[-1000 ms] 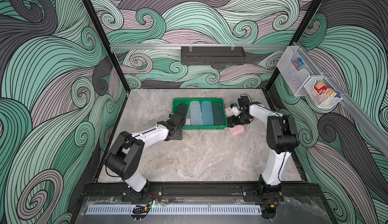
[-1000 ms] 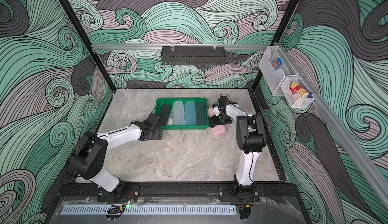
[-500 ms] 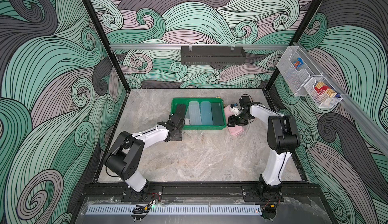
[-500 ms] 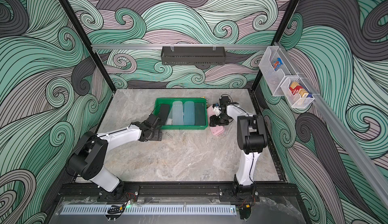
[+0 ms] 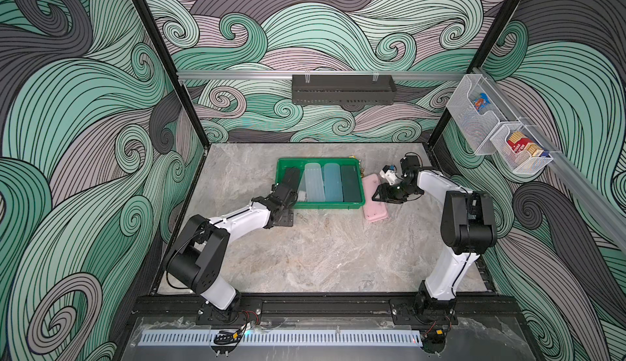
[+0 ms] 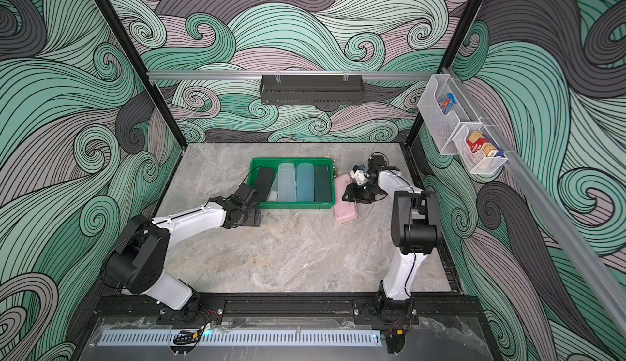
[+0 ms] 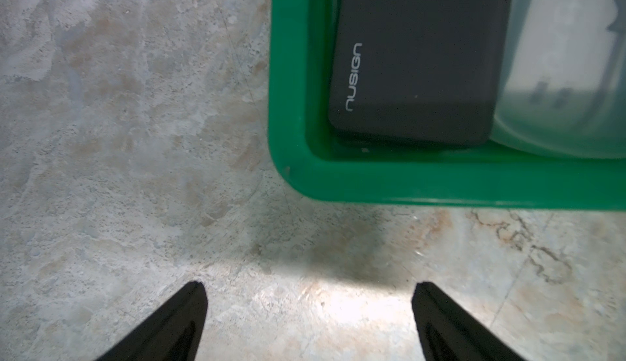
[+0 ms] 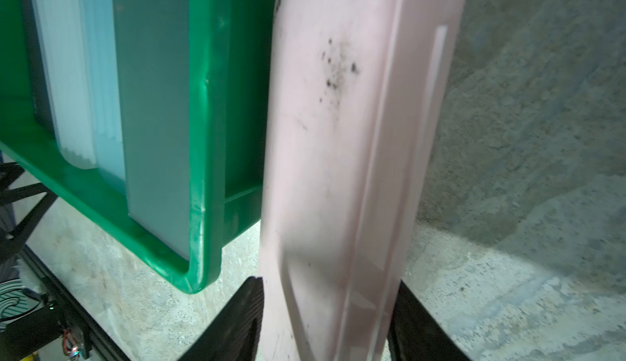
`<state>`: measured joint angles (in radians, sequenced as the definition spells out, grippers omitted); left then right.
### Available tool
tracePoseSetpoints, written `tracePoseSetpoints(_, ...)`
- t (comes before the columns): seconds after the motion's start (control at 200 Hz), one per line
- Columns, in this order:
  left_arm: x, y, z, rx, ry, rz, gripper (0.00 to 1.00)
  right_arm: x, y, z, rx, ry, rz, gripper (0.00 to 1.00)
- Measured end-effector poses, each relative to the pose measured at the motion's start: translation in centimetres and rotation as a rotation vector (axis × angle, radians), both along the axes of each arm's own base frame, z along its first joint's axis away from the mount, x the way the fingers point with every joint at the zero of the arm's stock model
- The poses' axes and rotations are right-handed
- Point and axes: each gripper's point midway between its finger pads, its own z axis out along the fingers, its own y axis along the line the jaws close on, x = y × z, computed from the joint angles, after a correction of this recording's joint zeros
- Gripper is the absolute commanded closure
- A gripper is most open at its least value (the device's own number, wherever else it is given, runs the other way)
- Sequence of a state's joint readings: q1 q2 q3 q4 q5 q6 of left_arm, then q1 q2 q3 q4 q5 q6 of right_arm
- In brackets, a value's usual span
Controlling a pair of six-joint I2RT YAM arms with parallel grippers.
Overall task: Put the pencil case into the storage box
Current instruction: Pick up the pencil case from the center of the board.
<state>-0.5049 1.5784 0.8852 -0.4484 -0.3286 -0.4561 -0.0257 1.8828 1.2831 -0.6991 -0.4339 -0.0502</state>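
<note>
The pink pencil case [image 5: 375, 203] lies on the table along the right outer wall of the green storage box [image 5: 325, 204]. Both top views show my right gripper [image 5: 381, 196] down over its middle. In the right wrist view the two fingers are on both long sides of the pencil case [image 8: 338, 139], and the right gripper [image 8: 328, 283] is closing on it, next to the box rim [image 8: 203, 139]. My left gripper [image 7: 308, 286] stands open and empty over bare table just off the box's front left corner [image 7: 291, 173].
Inside the box lie a black case [image 5: 290, 181], a clear one [image 5: 313, 186], a blue one [image 5: 333, 185] and a dark green one [image 5: 350, 185]. A black perforated trough [image 5: 342, 89] hangs on the back wall. White mesh baskets [image 5: 501, 132] hang on the right wall.
My right gripper's jaws are closing from wide open on the pink pencil case, which has shifted slightly toward the box. The left arm has not moved.
</note>
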Motion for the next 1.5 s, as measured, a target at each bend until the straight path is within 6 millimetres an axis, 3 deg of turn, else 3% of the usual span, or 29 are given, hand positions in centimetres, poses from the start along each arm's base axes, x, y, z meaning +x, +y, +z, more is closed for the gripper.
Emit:
tracePoseSetpoints(0.305, -0.2, 0.1, -0.1, 0.002, 0.003, 0.001, 0.01, -0.4, 2.1, -1.1, 0.167, 0.069, -0.016, 0.66)
tracePoseSetpoints(0.59, -0.1, 0.1, 0.0, 0.000, -0.002, 0.001, 0.01, -0.9, 2.2, -1.5, 0.181, 0.098, -0.037, 0.83)
tracePoseSetpoints(0.725, -0.1, 0.1, 0.1, -0.001, -0.002, 0.001, 0.01, -1.0, 1.9, -1.0, 0.181, 0.083, -0.048, 0.84)
tracePoseSetpoints(1.046, 0.1, 0.0, 1.4, -0.022, -0.039, 0.001, 0.01, -2.0, -0.6, 2.4, 0.176, 0.006, -0.123, 0.90)
tracePoseSetpoints(1.291, 0.0, 0.0, 2.1, -0.028, -0.051, 0.001, 0.01, -2.1, -0.5, 4.7, 0.185, -0.041, -0.146, 0.95)
tracePoseSetpoints(1.501, -0.3, 0.2, 3.7, -0.045, -0.081, 0.001, 0.01, -2.2, 0.3, 8.4, 0.227, -0.107, -0.157, 0.96)
